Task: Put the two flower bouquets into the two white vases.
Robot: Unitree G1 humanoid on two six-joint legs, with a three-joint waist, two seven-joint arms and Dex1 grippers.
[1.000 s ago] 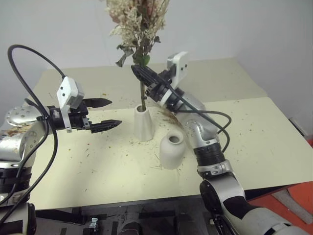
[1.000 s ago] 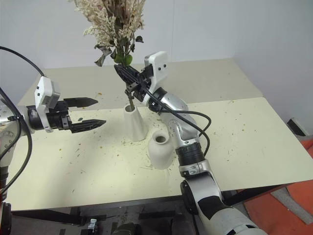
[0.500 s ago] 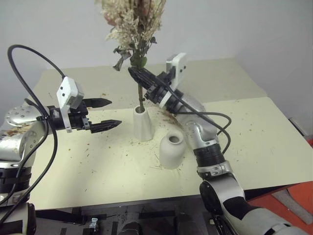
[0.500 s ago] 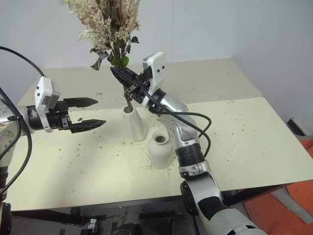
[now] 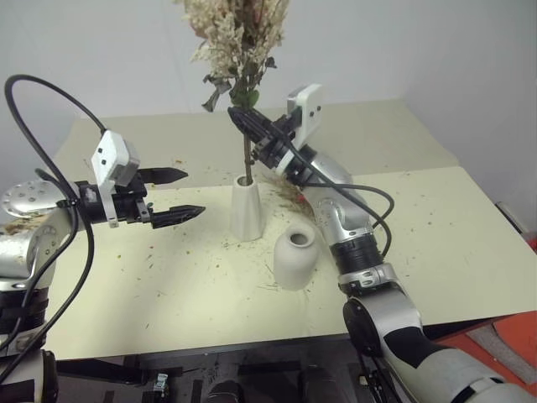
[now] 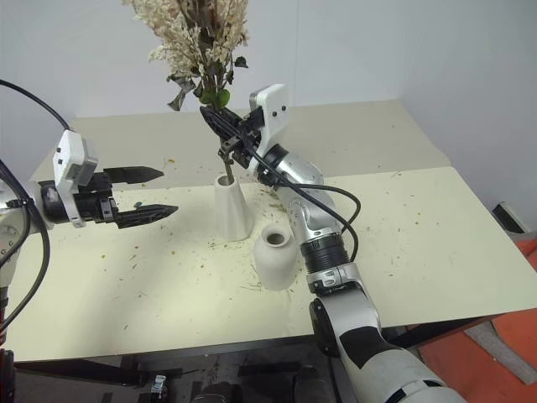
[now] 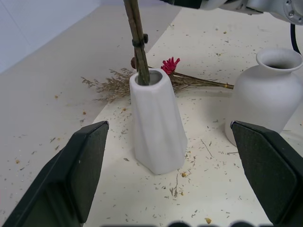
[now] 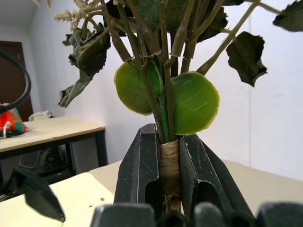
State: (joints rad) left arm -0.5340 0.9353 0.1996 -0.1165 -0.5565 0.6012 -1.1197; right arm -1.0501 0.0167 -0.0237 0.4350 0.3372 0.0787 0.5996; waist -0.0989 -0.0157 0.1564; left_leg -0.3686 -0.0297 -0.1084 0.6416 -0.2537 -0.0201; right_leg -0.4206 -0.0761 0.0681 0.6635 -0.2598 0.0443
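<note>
We see right tool (image 5: 244,120) clamped on cream bouquet (image 5: 237,38) | stem in tall vase (image 5: 247,210) | left tool (image 5: 183,194) spread apart, empty

Silver-grey jointed arms with black ribbed wrist bands and looping black cables each carry a white camera block above a black two-fingered pincer (image 5: 170,195).

Bouquet straightens over the tall vase.
The right gripper (image 5: 243,119) swings the cream bouquet (image 5: 235,34) from a leftward tilt back upright.
</note>
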